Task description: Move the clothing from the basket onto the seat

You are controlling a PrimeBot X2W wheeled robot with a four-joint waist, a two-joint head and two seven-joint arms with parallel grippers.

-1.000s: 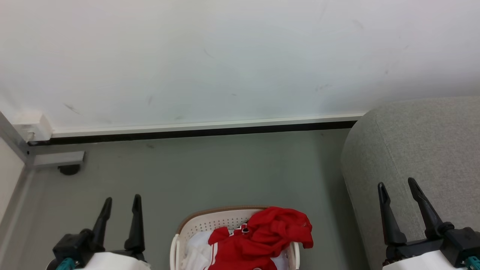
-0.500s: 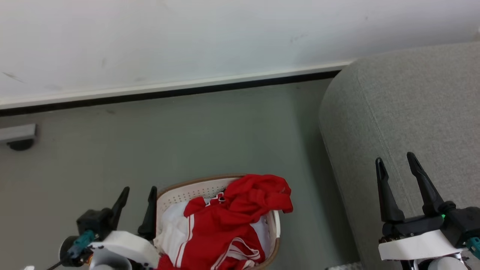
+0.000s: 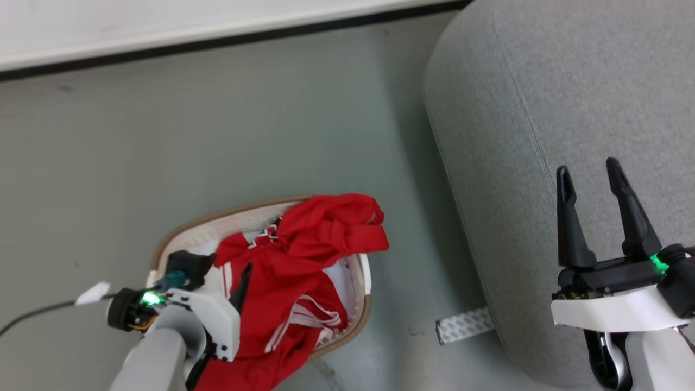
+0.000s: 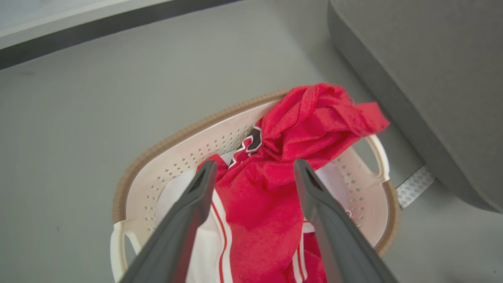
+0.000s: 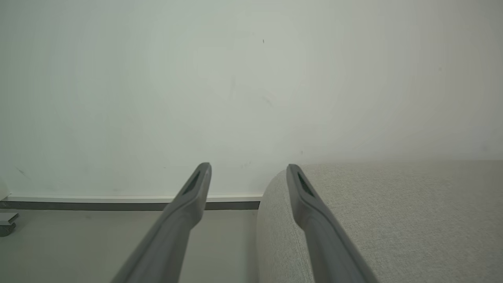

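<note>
The clothing (image 3: 304,250), bright red with white stripes, is heaped in the cream basket (image 3: 206,220) and spills over its rim. My left gripper (image 4: 251,169) hangs open just above the basket (image 4: 165,145); its two fingers straddle the red clothing (image 4: 255,212) with nothing pinched between them. White fabric (image 4: 177,192) lies under the red. The grey seat (image 3: 543,108) stands to the right of the basket. Above the seat's near edge my right gripper (image 3: 587,168) is open and empty, and in its own wrist view the right gripper (image 5: 248,168) points at the wall past the seat (image 5: 393,216).
Grey floor (image 3: 217,136) surrounds the basket, with a white wall and dark baseboard (image 3: 217,41) behind. A patterned tape strip (image 3: 464,325) lies on the floor at the seat's base. A cable (image 3: 32,315) trails off my left wrist.
The head camera has tilted down, so the whole picture has shifted. My left gripper has come from beside the basket to over it, above the red clothing. The right gripper stays open over the seat.
</note>
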